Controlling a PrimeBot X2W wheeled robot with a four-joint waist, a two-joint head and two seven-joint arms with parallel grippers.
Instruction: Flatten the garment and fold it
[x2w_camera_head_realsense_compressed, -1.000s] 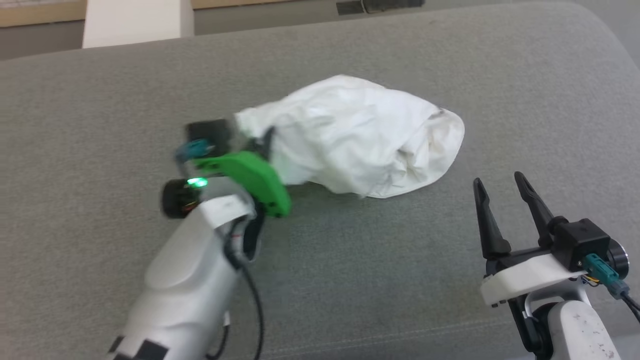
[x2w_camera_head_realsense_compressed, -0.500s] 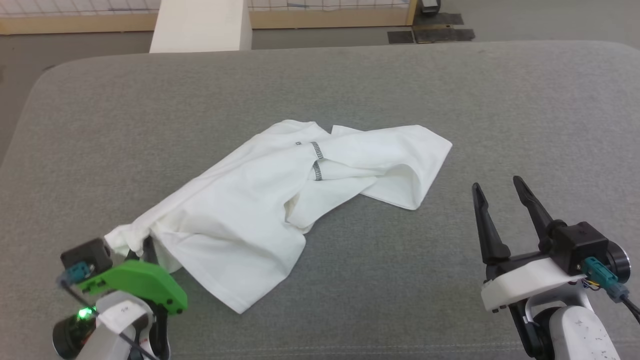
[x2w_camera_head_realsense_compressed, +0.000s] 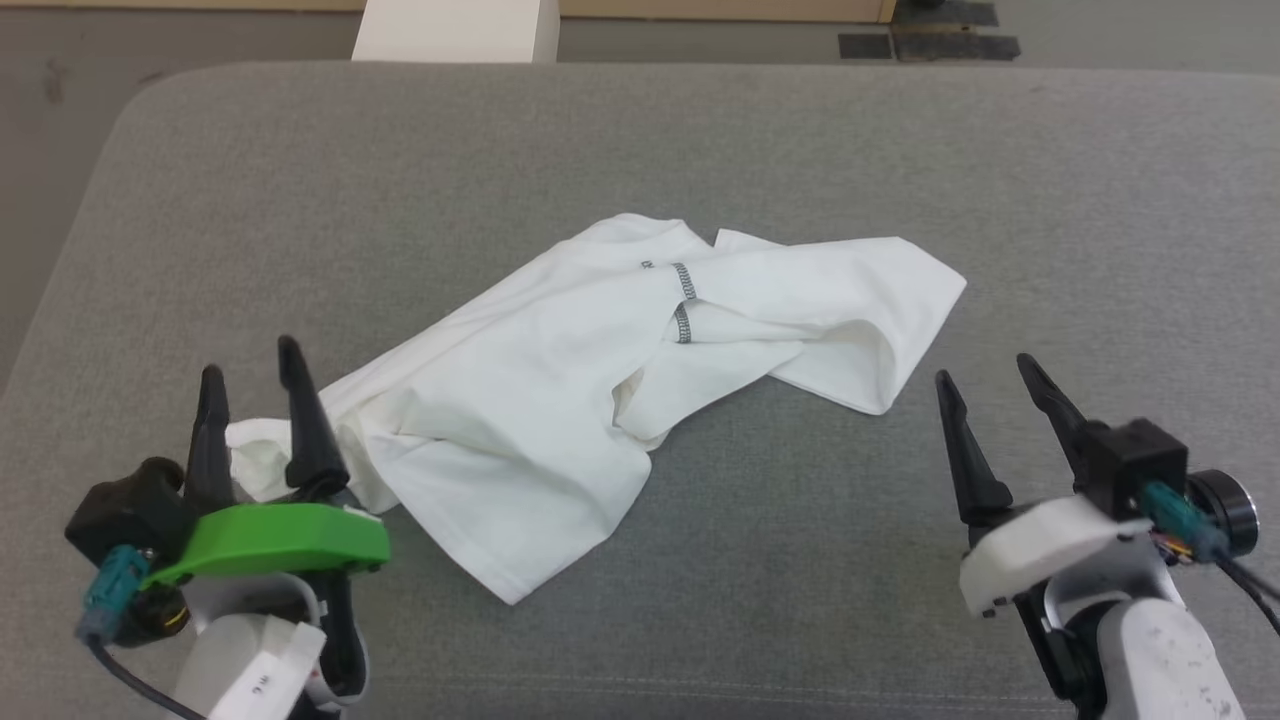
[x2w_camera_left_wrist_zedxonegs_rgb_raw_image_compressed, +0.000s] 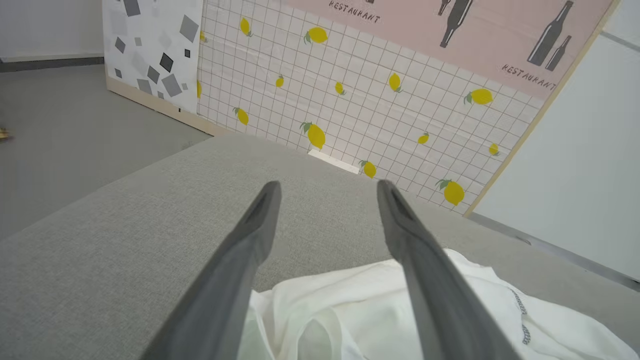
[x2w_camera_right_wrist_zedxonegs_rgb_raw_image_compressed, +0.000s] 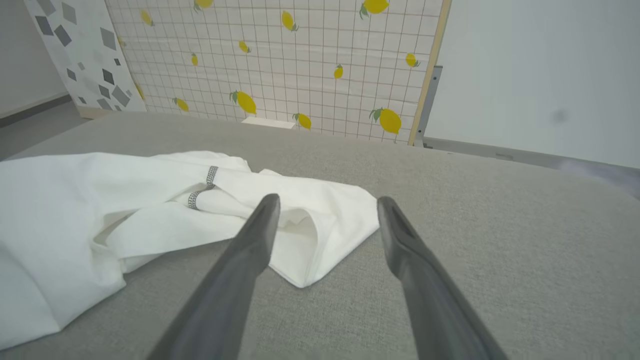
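Note:
The garment, a white T-shirt with dark zigzag stitching, lies crumpled and stretched diagonally across the grey cushion. My left gripper stands open at the lower left, its fingers level over the shirt's bunched left end, holding nothing. In the left wrist view the garment lies below and between the spread fingers. My right gripper is open at the lower right, clear of the cloth. In the right wrist view the garment spreads to the left, its folded corner just ahead of the fingertips.
A white rigid box stands beyond the cushion's far edge. Dark floor mats lie at the far right. A lemon-patterned grid panel stands behind. Bare cushion lies ahead of the right gripper and around the shirt.
The left gripper pulled the bunched shirt out toward the lower left, spreading it, then let go and opened. The right gripper moved a little. The head camera has shifted.

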